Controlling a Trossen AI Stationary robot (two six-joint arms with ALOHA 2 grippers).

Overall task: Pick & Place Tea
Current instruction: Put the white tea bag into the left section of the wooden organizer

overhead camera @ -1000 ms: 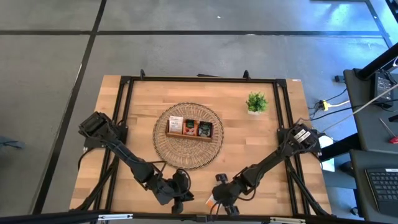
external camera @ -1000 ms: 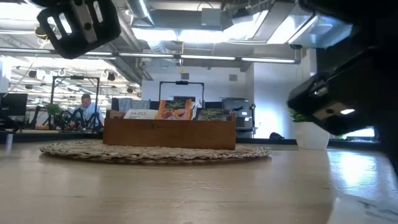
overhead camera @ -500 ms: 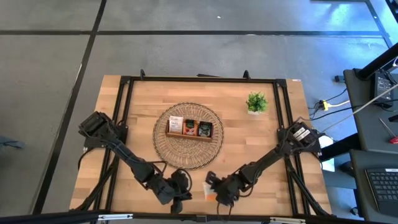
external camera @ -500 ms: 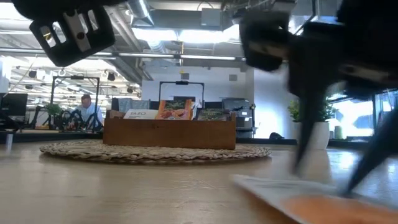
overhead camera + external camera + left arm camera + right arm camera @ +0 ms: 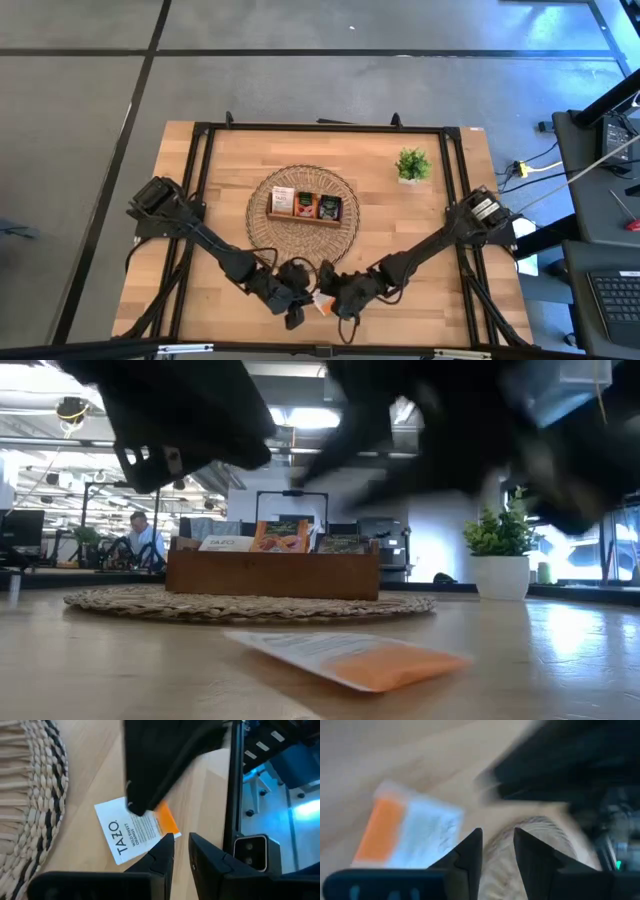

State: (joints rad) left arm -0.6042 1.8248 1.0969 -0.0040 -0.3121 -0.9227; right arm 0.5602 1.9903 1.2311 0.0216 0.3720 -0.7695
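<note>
step in hand: pick-up of a single tea sachet (image 5: 137,830), white with an orange end, lying flat on the counter (image 5: 400,215) at the lower centre of the high view, just outside the woven mat (image 5: 262,240). both tools flank it there: left tool (image 5: 181,842) with jaws a narrow gap apart, holding nothing; right tool (image 5: 497,847) likewise slightly apart and empty. next move, as a judgement: one tool must close on the sachet's edge, lift, then carry it to the wooden tray (image 5: 305,207) at mat centre. surface: light wood planks. beyond: potted plant (image 5: 412,165), open office, a seated person at the low view's left.
</note>
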